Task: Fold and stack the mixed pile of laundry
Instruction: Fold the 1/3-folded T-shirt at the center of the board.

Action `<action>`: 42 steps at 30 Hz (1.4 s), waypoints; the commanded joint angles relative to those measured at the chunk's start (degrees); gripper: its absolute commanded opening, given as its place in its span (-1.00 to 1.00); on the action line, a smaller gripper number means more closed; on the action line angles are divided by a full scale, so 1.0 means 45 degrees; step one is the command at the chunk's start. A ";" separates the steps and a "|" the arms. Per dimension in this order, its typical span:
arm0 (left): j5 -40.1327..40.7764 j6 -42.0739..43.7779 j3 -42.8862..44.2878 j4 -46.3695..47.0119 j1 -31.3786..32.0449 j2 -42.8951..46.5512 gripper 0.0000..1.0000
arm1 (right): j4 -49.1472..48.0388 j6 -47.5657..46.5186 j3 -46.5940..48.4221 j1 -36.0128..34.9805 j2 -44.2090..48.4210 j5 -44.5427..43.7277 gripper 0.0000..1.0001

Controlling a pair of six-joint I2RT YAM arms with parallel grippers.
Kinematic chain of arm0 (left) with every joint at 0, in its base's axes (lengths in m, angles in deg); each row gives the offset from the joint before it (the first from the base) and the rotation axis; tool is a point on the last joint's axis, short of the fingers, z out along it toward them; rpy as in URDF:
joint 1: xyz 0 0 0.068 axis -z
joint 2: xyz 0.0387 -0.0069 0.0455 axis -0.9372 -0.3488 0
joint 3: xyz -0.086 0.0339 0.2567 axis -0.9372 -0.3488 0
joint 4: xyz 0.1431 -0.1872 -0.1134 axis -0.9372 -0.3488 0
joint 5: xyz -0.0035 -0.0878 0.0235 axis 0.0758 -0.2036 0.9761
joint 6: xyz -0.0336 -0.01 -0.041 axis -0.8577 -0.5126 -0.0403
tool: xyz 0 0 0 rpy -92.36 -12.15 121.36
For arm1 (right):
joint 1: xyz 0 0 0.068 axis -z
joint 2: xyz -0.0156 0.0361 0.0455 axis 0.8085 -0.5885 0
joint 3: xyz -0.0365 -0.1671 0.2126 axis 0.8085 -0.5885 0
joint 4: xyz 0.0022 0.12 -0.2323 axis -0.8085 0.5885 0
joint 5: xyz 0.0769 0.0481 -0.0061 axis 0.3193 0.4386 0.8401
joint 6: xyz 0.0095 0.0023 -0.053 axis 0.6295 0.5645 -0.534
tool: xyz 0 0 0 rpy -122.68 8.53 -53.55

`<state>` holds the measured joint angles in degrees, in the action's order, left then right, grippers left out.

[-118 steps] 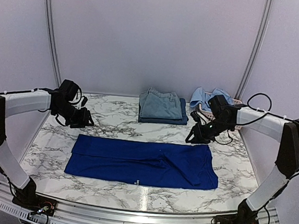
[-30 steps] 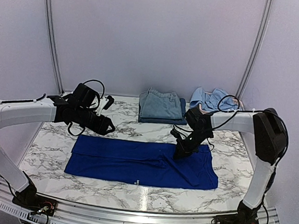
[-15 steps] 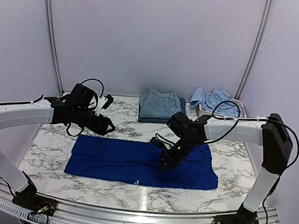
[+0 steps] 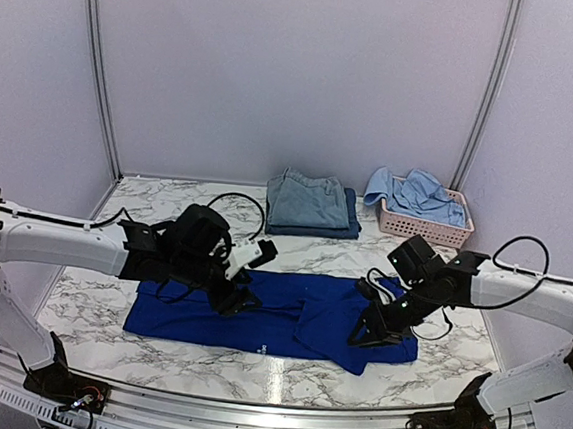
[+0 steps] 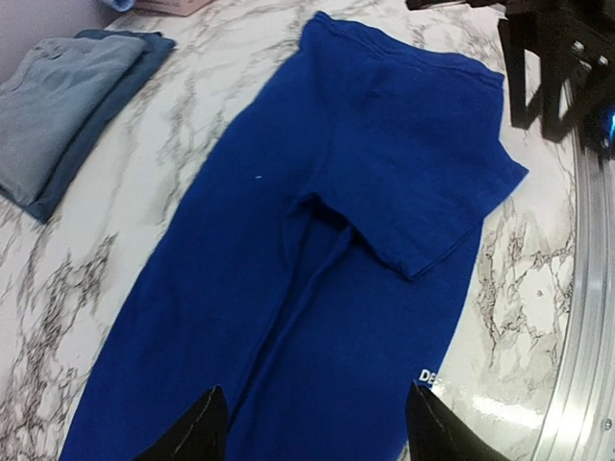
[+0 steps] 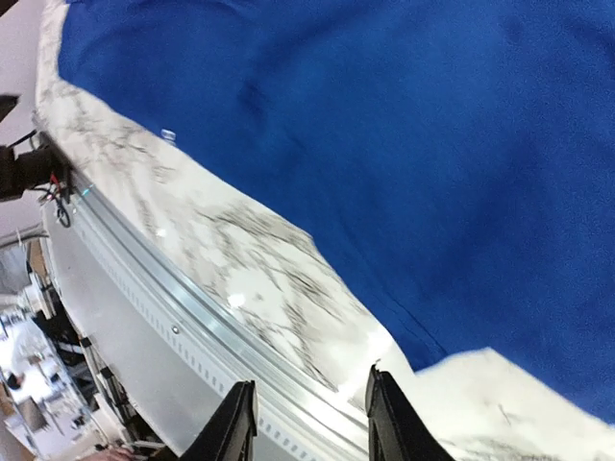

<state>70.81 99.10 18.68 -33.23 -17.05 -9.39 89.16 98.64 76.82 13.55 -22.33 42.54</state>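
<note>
A royal-blue T-shirt (image 4: 278,314), folded into a long strip, lies flat on the marble table (image 4: 89,288). My left gripper (image 4: 244,296) hovers open and empty over its middle. In the left wrist view the shirt (image 5: 317,240) fills the frame between the open fingers (image 5: 192,437), with white lettering (image 5: 430,377) at its near edge. My right gripper (image 4: 365,332) is open and empty, low over the shirt's near right part. In the right wrist view the gripper (image 6: 309,423) sits above bare marble just off the shirt's edge (image 6: 384,144). Folded denim and navy pieces (image 4: 313,202) are stacked at the back.
A pink lattice basket (image 4: 426,227) at the back right holds a light-blue shirt (image 4: 414,194). The metal rail of the table's near edge (image 6: 192,336) runs close under my right gripper. The folded stack also shows in the left wrist view (image 5: 67,96).
My left arm has swung right and forward from the shirt's back-left edge to over its middle. My right arm has moved from the shirt's middle to its near right part.
</note>
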 commanded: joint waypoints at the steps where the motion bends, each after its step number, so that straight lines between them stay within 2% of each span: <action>1: 0.0525 0.0558 0.0809 0.0482 0.0978 -0.1265 0.29 | 0.0447 0.2604 -0.2082 0.0588 0.1658 -0.0658 -0.30; 8: 0.1121 -0.0050 0.0855 0.0970 0.1002 -0.1360 0.28 | -0.1153 0.5050 -0.4305 0.0370 0.3168 -0.0679 -0.29; 15: 0.1814 -0.0331 0.0689 0.0847 0.0982 -0.0920 0.28 | -0.2593 0.6177 -0.5104 -0.0457 0.2701 -0.0937 -0.30; 25: 0.2781 -0.0662 0.0277 0.0775 0.0914 -0.0197 0.29 | -0.3752 0.7116 -0.5422 -0.0715 0.1885 -0.1776 -0.37; 31: 0.2947 -0.0532 0.0233 0.0649 0.0832 -0.0011 0.29 | -0.4007 0.7338 -0.5545 -0.0716 0.1578 -0.1913 -0.55; 32: 0.2979 -0.0513 0.0223 0.0638 0.0812 0.0008 0.29 | -0.4023 0.7386 -0.5584 -0.0713 0.1562 -0.1944 -0.61; 35: 0.3023 -0.0480 0.0184 0.0613 0.0751 0.0053 0.29 | -0.3969 0.7547 -0.5603 -0.0706 0.1753 -0.1986 -0.98; 42: 0.2984 -0.0564 0.0049 0.0615 0.0513 0.0217 0.29 | -0.3277 0.7596 -0.4548 -0.0778 0.2876 -0.2188 -1.00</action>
<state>83.73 96.63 19.77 -30.67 -13.82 -10.53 72.44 131.86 52.17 10.66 -12.48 35.02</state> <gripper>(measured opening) 0.645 0.001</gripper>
